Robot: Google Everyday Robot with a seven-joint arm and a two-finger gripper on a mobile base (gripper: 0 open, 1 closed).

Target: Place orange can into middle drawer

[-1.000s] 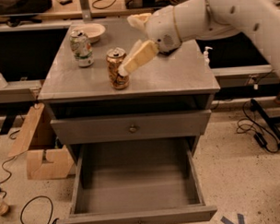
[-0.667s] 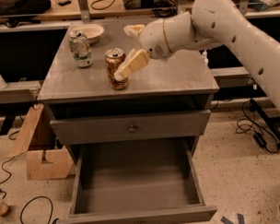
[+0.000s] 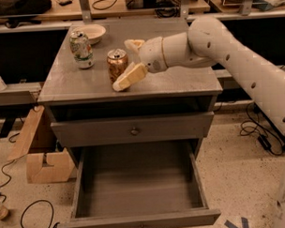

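Note:
The orange can (image 3: 117,64) stands upright on the grey cabinet top (image 3: 179,81), left of centre. My gripper (image 3: 130,61) reaches in from the right and is open. One finger (image 3: 129,78) lies low in front of the can's right side, the other (image 3: 132,44) is behind it to the right. The can sits at the mouth of the fingers and is not clasped. The middle drawer (image 3: 135,186) is pulled out wide below, with a bare grey floor.
A green-and-white can (image 3: 81,49) and a pale bowl (image 3: 93,32) stand at the back left of the top. A shut shallower drawer front with a round knob (image 3: 133,130) is above the open drawer. A cardboard box (image 3: 41,157) and cables lie on the floor to the left.
The arm has swung round so that the wrist sits closer to the can. The near finger has dropped lower in front of it. The can has not moved.

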